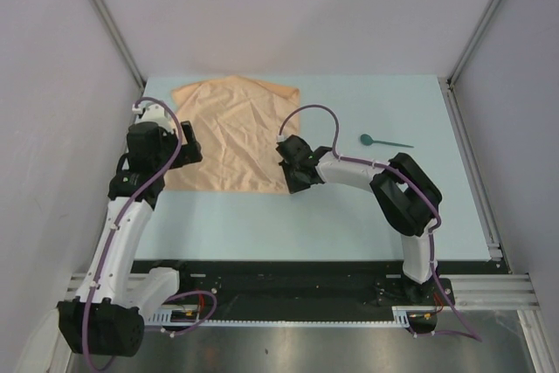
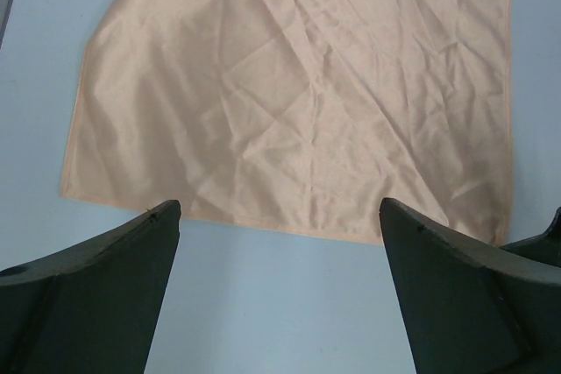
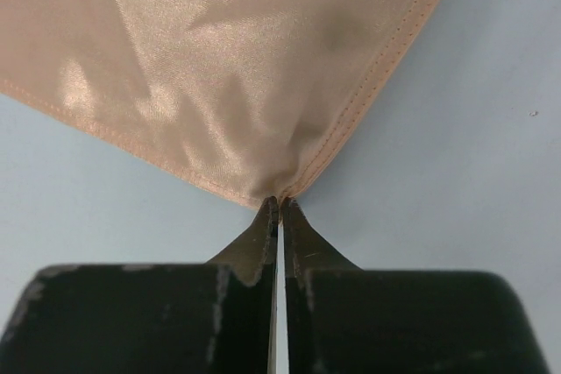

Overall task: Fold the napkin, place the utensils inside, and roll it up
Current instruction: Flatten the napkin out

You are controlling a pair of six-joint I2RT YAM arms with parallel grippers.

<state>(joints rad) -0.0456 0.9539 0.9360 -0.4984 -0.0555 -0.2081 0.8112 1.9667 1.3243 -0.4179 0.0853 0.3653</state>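
The right hand [image 3: 279, 203] is pinched tight shut on the near right corner of the napkin [image 3: 219, 59]. It grips the very tip, where the two stitched edges come together. I think it holds this corner so it can drag the cloth nearer and to the right.

The left hand [image 2: 280, 216] is open as wide as it goes and holds nothing. It hangs high up by the napkin's left edge, about midway along it.

The peach-orange napkin lies spread out on the light blue tabletop, toward the far left. It is wrinkly and not folded yet.

The dark teal spoon [image 1: 371, 139] lies alone on the tabletop to the right, well apart from the napkin. Its round head points toward the cloth and its thin handle points away. It looks set aside so the folding can come first.

I can see no words, names or labels on the napkin, the spoon or the hands.
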